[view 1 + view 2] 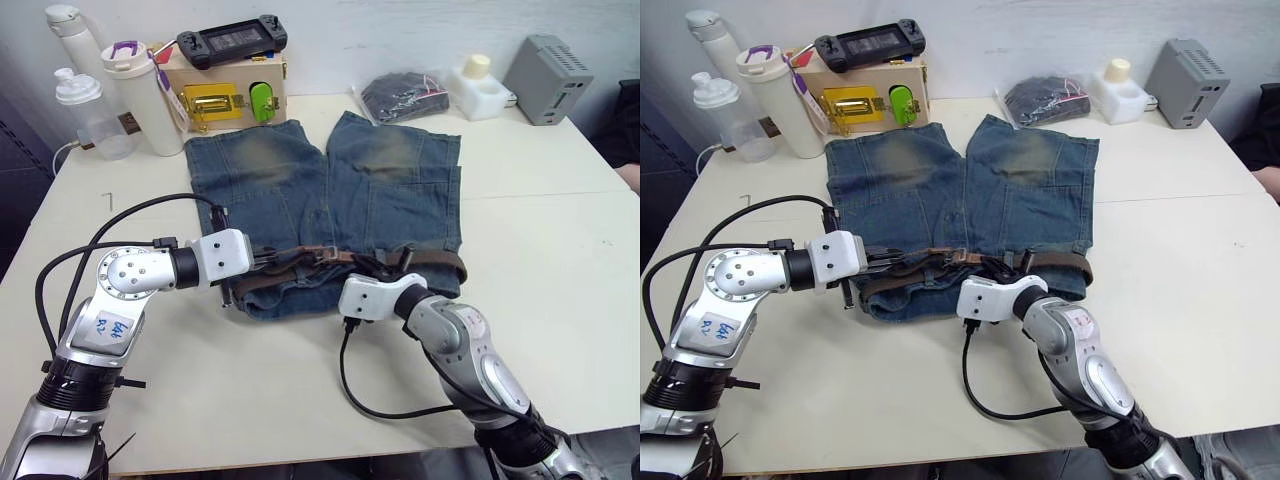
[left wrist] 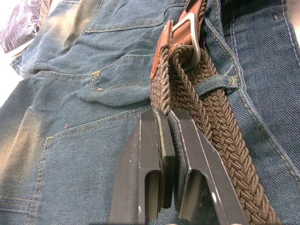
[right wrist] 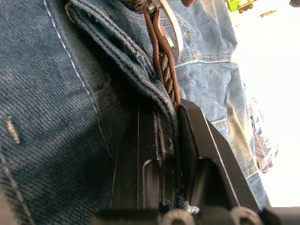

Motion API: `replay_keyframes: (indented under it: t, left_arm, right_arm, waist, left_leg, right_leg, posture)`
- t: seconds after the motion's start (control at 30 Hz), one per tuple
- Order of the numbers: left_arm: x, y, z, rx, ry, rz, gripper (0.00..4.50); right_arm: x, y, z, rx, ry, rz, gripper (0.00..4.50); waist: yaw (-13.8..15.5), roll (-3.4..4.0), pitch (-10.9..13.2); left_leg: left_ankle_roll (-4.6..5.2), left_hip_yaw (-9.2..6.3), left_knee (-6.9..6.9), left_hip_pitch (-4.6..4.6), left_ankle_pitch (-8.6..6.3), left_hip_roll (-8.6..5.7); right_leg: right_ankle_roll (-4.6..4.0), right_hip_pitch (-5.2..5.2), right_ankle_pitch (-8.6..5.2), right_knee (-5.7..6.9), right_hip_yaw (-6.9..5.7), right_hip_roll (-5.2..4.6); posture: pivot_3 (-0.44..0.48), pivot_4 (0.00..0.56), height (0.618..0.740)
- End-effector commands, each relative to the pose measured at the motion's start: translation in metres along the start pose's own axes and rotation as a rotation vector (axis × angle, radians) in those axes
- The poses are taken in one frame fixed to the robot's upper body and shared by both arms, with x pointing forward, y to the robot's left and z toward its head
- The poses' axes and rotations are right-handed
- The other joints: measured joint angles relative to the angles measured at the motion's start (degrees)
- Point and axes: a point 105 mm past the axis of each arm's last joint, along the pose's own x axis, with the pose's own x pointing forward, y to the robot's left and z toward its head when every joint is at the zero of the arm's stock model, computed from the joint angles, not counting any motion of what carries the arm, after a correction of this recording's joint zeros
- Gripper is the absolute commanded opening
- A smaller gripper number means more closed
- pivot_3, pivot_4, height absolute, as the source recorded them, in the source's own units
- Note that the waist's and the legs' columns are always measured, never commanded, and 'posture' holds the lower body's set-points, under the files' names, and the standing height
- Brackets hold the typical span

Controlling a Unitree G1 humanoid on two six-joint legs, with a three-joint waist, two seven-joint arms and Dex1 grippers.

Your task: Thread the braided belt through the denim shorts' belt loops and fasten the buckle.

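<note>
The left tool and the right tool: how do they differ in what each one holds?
The left tool is shut on the braided belt alone, just short of the buckle; the right tool pinches the denim shorts at the waistband with the belt's edge. The left reaches in sideways, the right from the near side. Both are shut.
</note>
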Motion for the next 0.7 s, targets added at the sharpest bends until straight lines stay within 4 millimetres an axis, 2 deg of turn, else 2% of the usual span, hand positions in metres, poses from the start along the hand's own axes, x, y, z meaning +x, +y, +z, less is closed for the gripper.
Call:
replay_keyframes:
  t: [0.03,0.27,0.47,0.57,0.7]
  left_arm:
    - [-0.001,0.002,0.004,0.037,-0.005,-0.006,0.0]
    - [-0.002,0.009,0.005,0.102,0.011,0.001,0.0]
    - [-0.002,0.009,0.007,0.304,0.042,-0.063,0.0]
    - [0.001,0.009,0.009,0.356,0.043,-0.07,0.0]
    - [0.006,0.012,0.011,0.406,0.047,-0.053,0.0]
  right_arm:
    - [0.0,-0.016,0.011,-0.046,-0.047,-0.075,0.08]
    - [0.002,-0.014,0.017,-0.066,-0.079,-0.063,0.08]
    - [0.003,-0.015,0.016,-0.062,-0.08,-0.067,0.08]
    - [0.003,-0.015,0.016,-0.064,-0.082,-0.065,0.08]
    - [0.003,-0.015,0.017,-0.065,-0.085,-0.066,0.08]
  waist:
    - [0.0,0.0,0.0]
    - [0.0,0.0,0.0]
    - [-0.3,-0.02,0.0]
    - [-0.5,-0.04,0.0]
    - [-0.7,-0.04,0.0]
  left_leg:
    - [0.0,0.0,0.0,0.0,0.0,0.0]
    - [0.02,-0.01,0.14,-0.09,-0.03,0.0]
    - [0.02,-0.01,0.39,-0.61,-0.04,-0.01]
    - [0.01,0.02,0.54,-0.9,-0.05,-0.1]
    - [0.02,0.01,0.59,-0.92,-0.05,-0.14]
  right_leg:
    - [0.0,0.0,0.0,0.02,0.0,0.0]
    - [0.0,-0.05,0.0,0.09,-0.02,0.0]
    - [0.0,-0.56,0.0,0.4,-0.01,-0.01]
    - [0.0,-0.95,0.0,0.84,-0.01,-0.17]
    - [0.0,-0.98,0.0,0.94,0.0,-0.2]
  posture:
    - [0.0,0.15,0.645]
    - [0.0,0.15,0.645]
    - [0.0,0.15,0.645]
    - [0.0,0.15,0.645]
    - [0.0,0.15,0.645]
